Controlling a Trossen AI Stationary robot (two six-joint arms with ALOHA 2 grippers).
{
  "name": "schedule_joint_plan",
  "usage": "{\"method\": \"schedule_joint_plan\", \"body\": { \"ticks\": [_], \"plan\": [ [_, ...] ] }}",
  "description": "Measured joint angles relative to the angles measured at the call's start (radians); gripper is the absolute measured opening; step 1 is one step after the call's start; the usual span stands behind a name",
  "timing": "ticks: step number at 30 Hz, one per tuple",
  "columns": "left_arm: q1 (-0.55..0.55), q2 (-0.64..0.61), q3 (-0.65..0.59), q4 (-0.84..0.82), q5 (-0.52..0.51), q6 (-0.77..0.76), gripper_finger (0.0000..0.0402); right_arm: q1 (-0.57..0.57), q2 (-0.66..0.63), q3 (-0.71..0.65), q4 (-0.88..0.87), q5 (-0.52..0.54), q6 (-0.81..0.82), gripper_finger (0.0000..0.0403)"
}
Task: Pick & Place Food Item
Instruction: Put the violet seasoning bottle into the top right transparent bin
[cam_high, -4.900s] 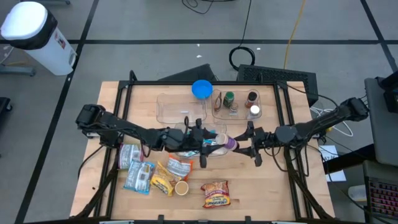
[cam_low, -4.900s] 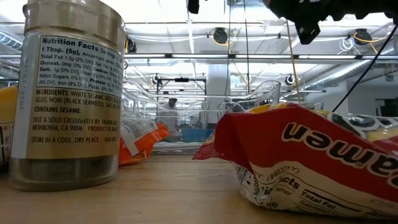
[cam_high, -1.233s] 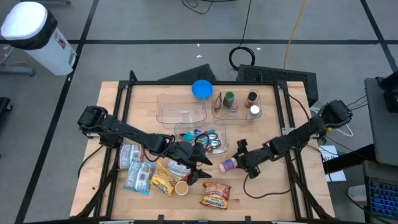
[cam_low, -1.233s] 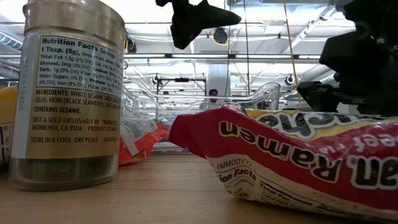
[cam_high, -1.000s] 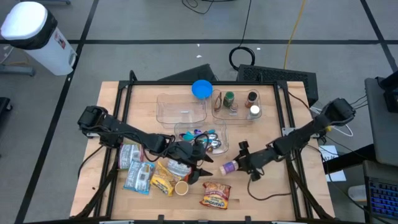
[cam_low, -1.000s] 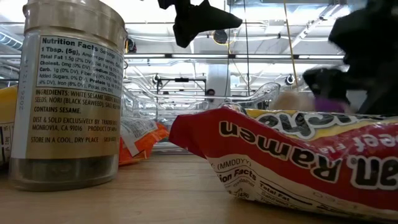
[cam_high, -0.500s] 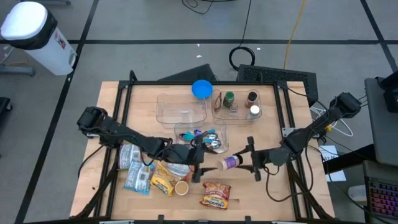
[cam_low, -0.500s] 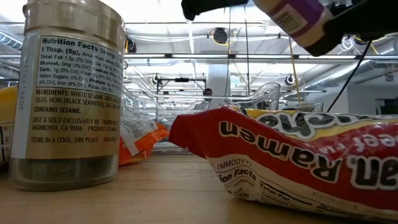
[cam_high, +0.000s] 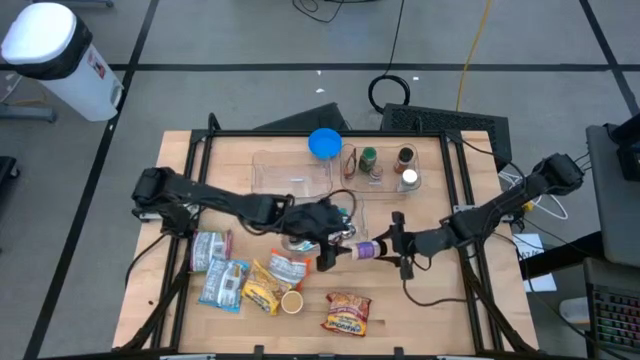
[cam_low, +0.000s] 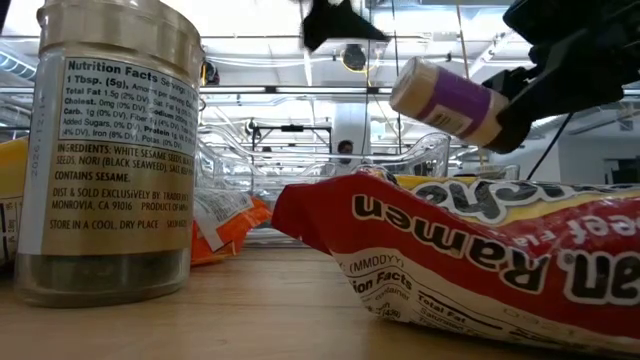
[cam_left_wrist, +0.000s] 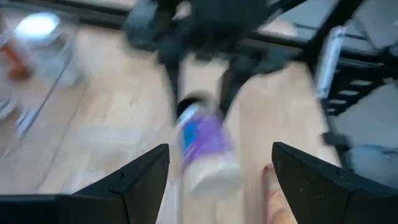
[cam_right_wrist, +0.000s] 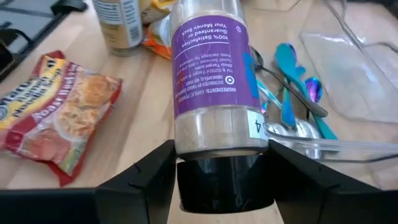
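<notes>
A spice jar (cam_high: 368, 248) with a purple label and a black cap hangs above the table's middle, with my right gripper (cam_high: 392, 245) shut on it. The low view shows the jar (cam_low: 447, 100) tilted in the air above a red ramen packet (cam_low: 470, 265). My left gripper (cam_high: 337, 251) stands open just left of the jar's free end. In the left wrist view the jar (cam_left_wrist: 202, 146) lies ahead between the two spread fingers, touching neither. My right gripper pinches the jar at its black-capped end (cam_right_wrist: 224, 171) between its two fingers, one on each side. The fingers come from the table's right, slanting a little downward, and lie along the jar. The jar sticks out ahead of them toward the left arm, tilted and lifted clear.
A ramen packet (cam_high: 346, 312), a seasoning jar (cam_high: 291, 302) and several snack packets (cam_high: 222, 283) lie near the front. A clear tray of spoons (cam_high: 330, 215), a clear container (cam_high: 290, 175), a blue bowl (cam_high: 324, 143) and a tray of spice bottles (cam_high: 383, 167) stand farther back.
My right gripper has lowered the jar, rolling a little. My left gripper has come down to the jar's free end, staying open.
</notes>
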Motion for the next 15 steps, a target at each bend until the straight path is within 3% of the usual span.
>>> {"method": "schedule_joint_plan", "body": {
  "ticks": [4,8,15],
  "plan": [
    [0.003,0.104,0.187,-0.168,0.062,0.068,0.0292,-0.019,0.003,0.01,-0.016,-0.002,0.008,0.0207],
    [0.008,0.243,0.344,-0.338,0.054,0.103,0.0292,-0.022,0.005,0.04,-0.038,-0.003,0.008,0.0207],
    [0.027,0.375,0.467,-0.369,0.06,0.128,0.0292,-0.016,0.004,0.054,-0.056,-0.003,0.01,0.0207]
  ]
}}
